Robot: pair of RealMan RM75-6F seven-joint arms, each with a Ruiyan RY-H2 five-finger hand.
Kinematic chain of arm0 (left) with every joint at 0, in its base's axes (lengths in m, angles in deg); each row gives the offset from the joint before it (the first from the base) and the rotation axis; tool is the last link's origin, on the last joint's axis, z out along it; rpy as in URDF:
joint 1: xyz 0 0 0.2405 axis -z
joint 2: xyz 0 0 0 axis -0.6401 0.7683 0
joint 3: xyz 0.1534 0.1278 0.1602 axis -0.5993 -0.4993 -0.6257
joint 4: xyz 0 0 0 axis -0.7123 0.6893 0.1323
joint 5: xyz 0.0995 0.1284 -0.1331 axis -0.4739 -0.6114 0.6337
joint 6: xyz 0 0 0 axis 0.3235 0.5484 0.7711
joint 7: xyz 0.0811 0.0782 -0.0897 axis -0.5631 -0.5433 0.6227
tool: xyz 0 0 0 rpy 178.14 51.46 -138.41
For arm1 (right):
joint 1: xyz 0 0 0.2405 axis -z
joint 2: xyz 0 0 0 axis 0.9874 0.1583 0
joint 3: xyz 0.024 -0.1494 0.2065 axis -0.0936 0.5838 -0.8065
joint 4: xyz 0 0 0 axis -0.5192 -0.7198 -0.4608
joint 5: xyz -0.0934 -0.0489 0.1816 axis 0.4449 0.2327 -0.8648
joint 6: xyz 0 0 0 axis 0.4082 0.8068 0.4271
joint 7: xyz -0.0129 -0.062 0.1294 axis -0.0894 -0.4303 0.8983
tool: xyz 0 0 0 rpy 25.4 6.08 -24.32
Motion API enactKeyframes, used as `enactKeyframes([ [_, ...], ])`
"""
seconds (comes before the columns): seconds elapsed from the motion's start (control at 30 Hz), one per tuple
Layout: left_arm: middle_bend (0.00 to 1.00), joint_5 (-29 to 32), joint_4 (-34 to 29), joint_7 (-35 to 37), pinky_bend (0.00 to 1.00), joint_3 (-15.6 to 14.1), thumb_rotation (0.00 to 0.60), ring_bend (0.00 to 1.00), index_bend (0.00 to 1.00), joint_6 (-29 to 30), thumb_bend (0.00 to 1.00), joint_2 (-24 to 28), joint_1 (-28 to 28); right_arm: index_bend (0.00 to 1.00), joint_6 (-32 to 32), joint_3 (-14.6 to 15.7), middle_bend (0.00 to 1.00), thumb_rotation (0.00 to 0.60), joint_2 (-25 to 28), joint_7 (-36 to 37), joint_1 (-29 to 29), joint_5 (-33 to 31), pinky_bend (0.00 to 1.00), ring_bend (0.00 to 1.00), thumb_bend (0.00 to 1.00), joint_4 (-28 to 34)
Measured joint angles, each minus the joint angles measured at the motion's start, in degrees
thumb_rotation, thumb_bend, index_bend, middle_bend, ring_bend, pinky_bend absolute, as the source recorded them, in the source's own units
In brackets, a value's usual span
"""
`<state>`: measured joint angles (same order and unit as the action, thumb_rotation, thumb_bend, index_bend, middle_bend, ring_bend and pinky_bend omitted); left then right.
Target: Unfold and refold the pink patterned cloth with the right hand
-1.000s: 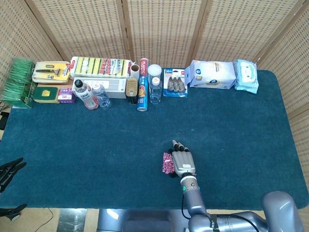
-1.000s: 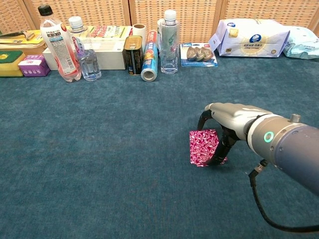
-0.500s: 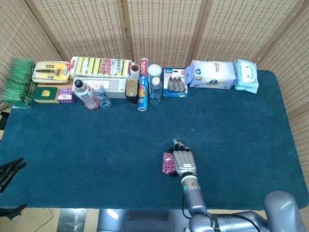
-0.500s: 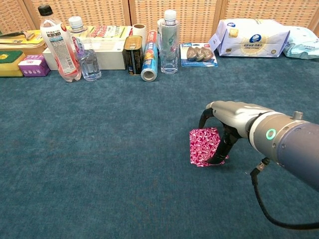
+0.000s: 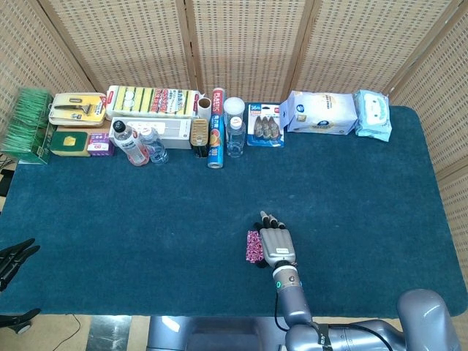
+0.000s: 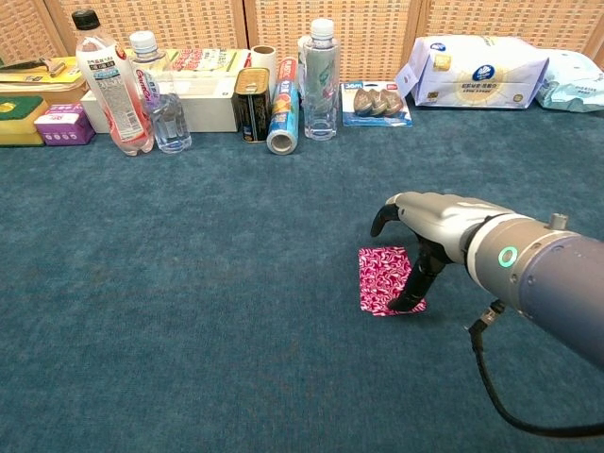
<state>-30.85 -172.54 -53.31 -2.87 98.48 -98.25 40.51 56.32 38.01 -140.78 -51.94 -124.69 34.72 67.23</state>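
Chest view: the robot's right hand (image 6: 422,247) hovered over the folded pink patterned cloth (image 6: 385,279) on the blue-carpeted counter (image 6: 189,311).

The counter's nap looked soft and grippy; bottles and packets lined its far edge. The grey, hard-shelled hand arched over the cloth's right side, one dark finger pressing the cloth's near corner; whether it pinched the fabric could not be told. The cloth lay as a small flat square, thin and limp. Unfolding likely called for catching only the top layer's edge and peeling slowly. The left hand (image 5: 16,257) waited off the counter's corner, fingers apart.
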Motion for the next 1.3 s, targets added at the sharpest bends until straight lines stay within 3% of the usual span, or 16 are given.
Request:
enactKeyframes([
  [0.6,0.0,0.5,0.1,-0.4,0.05,0.2,0.6,0.0,0.0,1.0,0.07,-0.2,-0.6,0.18,-3.4,0.2,0.0,0.6,6.2,4.5,0.9,6.6,0.06,0.0,0.19,2.6],
  [0.97,0.0,-0.3,0.0,-1.6,0.05,0.1,0.6,0.0,0.0,1.4,0.07,-0.6,-1.1,0.17,-11.3,3.4,0.0,0.6,16.4,17.3,4.0,22.4,0.06,0.0,0.06,0.9],
  [1.3,0.0,1.1,0.1,-3.8,0.05,0.7,0.6,0.0,0.0,3.1,0.07,-1.4,-2.4,0.14,-5.8,8.7,0.01,0.6,26.0,29.2,11.1,44.2,0.06,0.0,0.0,-2.0],
])
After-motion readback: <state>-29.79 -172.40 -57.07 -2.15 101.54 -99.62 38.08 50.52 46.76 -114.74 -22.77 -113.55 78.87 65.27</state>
